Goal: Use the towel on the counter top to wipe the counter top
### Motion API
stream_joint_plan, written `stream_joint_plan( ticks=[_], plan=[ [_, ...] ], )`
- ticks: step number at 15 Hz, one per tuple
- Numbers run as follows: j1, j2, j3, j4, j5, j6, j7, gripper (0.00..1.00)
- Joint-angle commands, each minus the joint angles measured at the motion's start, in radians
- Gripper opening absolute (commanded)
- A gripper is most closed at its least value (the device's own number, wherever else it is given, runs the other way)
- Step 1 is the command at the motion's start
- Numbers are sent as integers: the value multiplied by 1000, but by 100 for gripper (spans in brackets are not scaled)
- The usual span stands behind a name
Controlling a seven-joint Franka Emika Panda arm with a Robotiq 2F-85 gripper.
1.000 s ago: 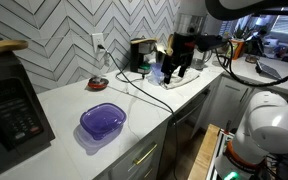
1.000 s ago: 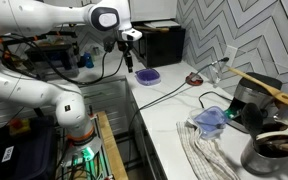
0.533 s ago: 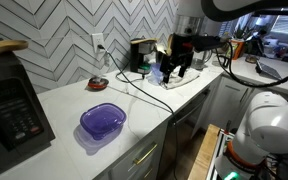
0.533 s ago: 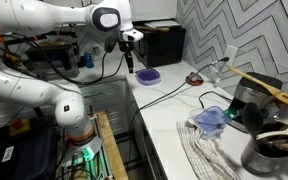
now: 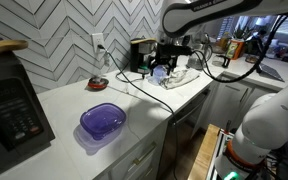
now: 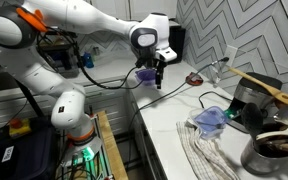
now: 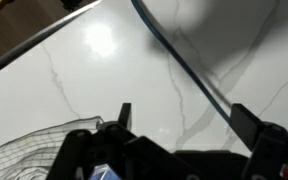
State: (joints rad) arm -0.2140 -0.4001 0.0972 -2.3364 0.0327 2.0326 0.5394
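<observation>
The end effector (image 5: 161, 66) hangs low over the white marble tabletop (image 5: 69, 100), and the wrist view shows its fingers (image 7: 124, 115) spread wide with only bare stone between them. It grips nothing. A black cable (image 7: 184, 70) runs across the tabletop just ahead of it. The striped towel (image 6: 209, 150) lies crumpled at the near end of the tabletop in an exterior view, with a blue item (image 6: 212, 118) just beside it. An edge of the towel peeks into the lower left corner of the wrist view. A purple bowl (image 5: 103, 121) sits on the tabletop, apart from the end effector.
</observation>
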Motion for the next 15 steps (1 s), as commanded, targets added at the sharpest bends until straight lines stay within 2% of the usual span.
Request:
stream_joint_plan(
  ticks=[1, 5, 10, 11, 15],
  plan=[
    [-40, 168, -29, 108, -90, 58, 169, 100],
    [-47, 278, -109, 176, -155, 36, 318, 100],
    [-49, 343, -221, 170, -166, 41, 351, 100],
    [-25, 322, -216, 167, -151, 51, 319, 100],
    [-17, 329, -228, 168, -150, 52, 317, 100]
  ],
)
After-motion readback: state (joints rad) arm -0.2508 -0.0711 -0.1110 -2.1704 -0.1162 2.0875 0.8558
